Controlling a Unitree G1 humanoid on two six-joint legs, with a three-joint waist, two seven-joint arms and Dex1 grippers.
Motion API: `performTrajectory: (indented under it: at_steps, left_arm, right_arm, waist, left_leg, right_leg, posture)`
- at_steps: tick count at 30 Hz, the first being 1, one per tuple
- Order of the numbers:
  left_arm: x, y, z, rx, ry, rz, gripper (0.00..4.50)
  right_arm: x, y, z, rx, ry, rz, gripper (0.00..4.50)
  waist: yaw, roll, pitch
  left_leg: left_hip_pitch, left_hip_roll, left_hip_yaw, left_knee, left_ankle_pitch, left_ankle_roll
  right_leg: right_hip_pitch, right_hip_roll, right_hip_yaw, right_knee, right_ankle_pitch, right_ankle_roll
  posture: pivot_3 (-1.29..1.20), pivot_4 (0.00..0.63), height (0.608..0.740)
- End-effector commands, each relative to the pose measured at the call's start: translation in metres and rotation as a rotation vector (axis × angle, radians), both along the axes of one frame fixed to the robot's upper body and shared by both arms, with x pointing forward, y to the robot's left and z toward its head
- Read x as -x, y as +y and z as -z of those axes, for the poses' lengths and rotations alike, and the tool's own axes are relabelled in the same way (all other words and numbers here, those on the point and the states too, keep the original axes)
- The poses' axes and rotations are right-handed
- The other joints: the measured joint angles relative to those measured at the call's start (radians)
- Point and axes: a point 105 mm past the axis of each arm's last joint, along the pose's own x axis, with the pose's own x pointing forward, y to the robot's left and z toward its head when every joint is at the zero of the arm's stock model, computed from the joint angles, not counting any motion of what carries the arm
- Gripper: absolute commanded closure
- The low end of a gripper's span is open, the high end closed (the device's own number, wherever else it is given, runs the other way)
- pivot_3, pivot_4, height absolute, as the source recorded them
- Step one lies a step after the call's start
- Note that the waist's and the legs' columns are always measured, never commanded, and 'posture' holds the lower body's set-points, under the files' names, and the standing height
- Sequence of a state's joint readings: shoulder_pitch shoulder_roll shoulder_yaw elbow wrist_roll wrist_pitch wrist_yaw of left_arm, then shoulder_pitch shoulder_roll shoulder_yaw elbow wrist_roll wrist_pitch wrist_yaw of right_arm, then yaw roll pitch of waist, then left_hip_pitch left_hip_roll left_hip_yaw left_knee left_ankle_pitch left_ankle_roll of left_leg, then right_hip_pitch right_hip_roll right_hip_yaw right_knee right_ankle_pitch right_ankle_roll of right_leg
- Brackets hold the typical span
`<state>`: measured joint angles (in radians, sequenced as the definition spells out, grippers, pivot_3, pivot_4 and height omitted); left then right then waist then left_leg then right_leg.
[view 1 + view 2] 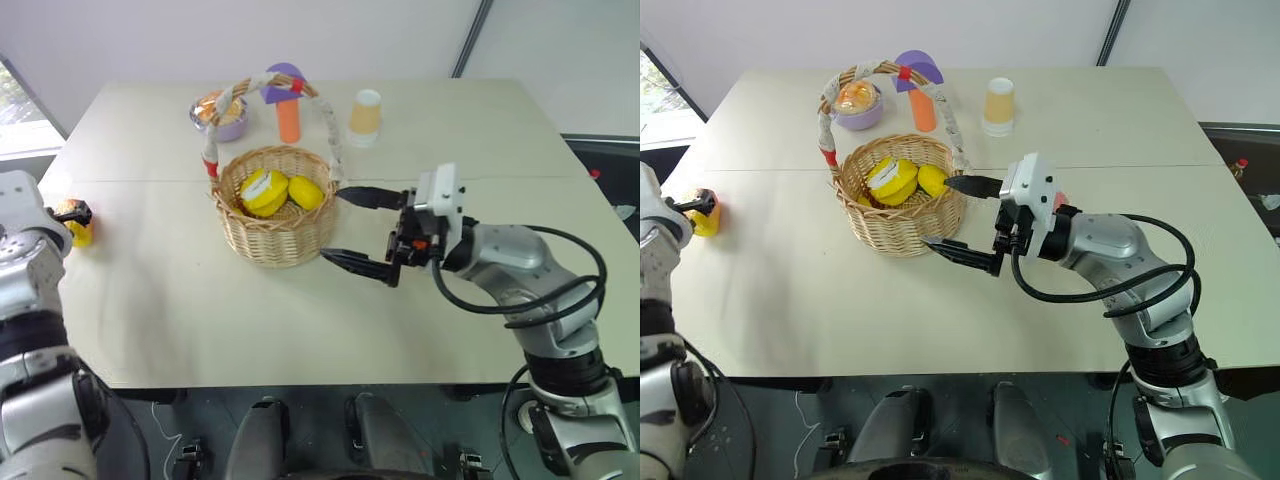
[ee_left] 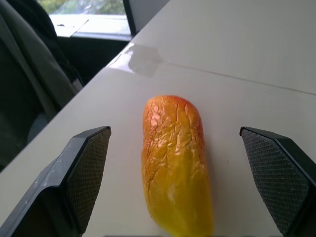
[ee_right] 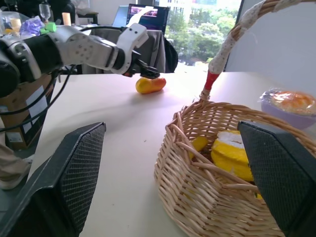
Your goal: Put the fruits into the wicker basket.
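Round tan woven wicker basket (image 1: pixel 272 215) sits mid-tabletop (image 1: pixel 180 320), yellow lemon-like fruits (image 1: pixel 268 190) inside. Elongated orange-yellow fruit (image 2: pixel 175 158) lies near tabletop's left edge, well apart from basket. Left pincer (image 1: pixel 702 205) right at it, fingers (image 2: pixel 81 170) apart, one either side of fruit, not touching. Right pincer (image 1: pixel 350 228) just beside basket's right side, fingers wide apart, empty. Behind basket: lilac bowl (image 1: pixel 228 122) w/ orange-brown bun, purple-capped orange mushroom shape (image 1: pixel 287 100), tan paper cup (image 1: pixel 365 115). Basket's white-wrapped arched handle (image 1: pixel 330 130) w/ red bands spans over opening.
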<state>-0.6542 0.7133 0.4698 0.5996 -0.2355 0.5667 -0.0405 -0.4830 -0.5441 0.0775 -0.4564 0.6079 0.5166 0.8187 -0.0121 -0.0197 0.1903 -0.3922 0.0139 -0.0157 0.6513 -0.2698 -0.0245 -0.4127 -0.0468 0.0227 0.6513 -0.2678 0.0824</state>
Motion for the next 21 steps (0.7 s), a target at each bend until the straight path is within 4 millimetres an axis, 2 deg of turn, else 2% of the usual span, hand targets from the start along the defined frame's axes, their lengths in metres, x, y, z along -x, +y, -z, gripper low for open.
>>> performTrajectory:
  at_steps: [1, 9, 12, 16, 17, 21]
  left_arm:
    - [-0.004, 0.011, -0.004, 0.008, 0.035, -0.032, 0.0]
    - [-0.01, 0.008, 0.014, 0.105, 0.132, -0.018, 0.0]
    - [-0.011, 0.009, 0.013, 0.119, 0.108, -0.022, 0.84]
    - [-0.012, 0.011, 0.008, 0.097, 0.084, -0.023, 2.77]
    - [-0.011, 0.012, 0.007, 0.075, 0.091, -0.026, 2.94]
    - [-0.008, 0.017, -0.005, -0.061, 0.067, 0.016, 2.94]
  right_arm:
    - [0.008, 0.005, -0.005, -0.026, -0.041, -0.023, 0.04]
    - [0.012, 0.008, -0.001, -0.047, -0.036, -0.006, 0.04]
    - [0.011, 0.008, 0.002, -0.037, -0.039, 0.006, 0.0]
    - [0.01, 0.008, 0.005, -0.034, -0.042, 0.009, 0.0]
    - [0.01, 0.008, 0.005, -0.033, -0.043, 0.009, 0.0]
    - [0.009, 0.008, 0.007, -0.031, -0.044, 0.011, 0.0]
  waist:
    - [0.0, -0.001, 0.0]
    - [-0.004, -0.001, 0.0]
    - [-0.003, -0.001, 0.0]
    - [-0.002, -0.001, 0.0]
    - [-0.002, -0.001, 0.0]
    - [-0.004, -0.001, 0.0]
  left_leg:
    - [0.0, 0.0, 0.0, 0.0, 0.0, 0.0]
    - [0.0, 0.0, 0.001, 0.0, 0.0, 0.0]
    - [0.0, 0.0, 0.001, 0.0, 0.0, 0.0]
    - [0.0, 0.0, 0.001, 0.0, 0.0, 0.0]
    - [0.0, 0.0, 0.001, 0.0, 0.0, 0.0]
    - [0.0, 0.0, 0.001, 0.0, 0.0, 0.0]
  right_leg:
    - [0.0, 0.0, 0.0, 0.0, 0.0, 0.0]
    - [-0.001, 0.001, -0.001, 0.001, 0.0, 0.0]
    - [-0.001, 0.001, 0.0, 0.001, 0.0, 0.0]
    - [-0.001, 0.0, -0.001, 0.001, 0.0, 0.0]
    - [-0.001, 0.0, 0.0, 0.001, 0.0, 0.0]
    - [-0.001, 0.0, 0.0, 0.001, 0.0, 0.0]
  posture:
    - [0.0, 0.15, 0.74]
    - [0.0, 0.15, 0.74]
    - [0.0, 0.15, 0.74]
    - [0.0, 0.15, 0.74]
    - [0.0, 0.15, 0.74]
    - [0.0, 0.15, 0.74]
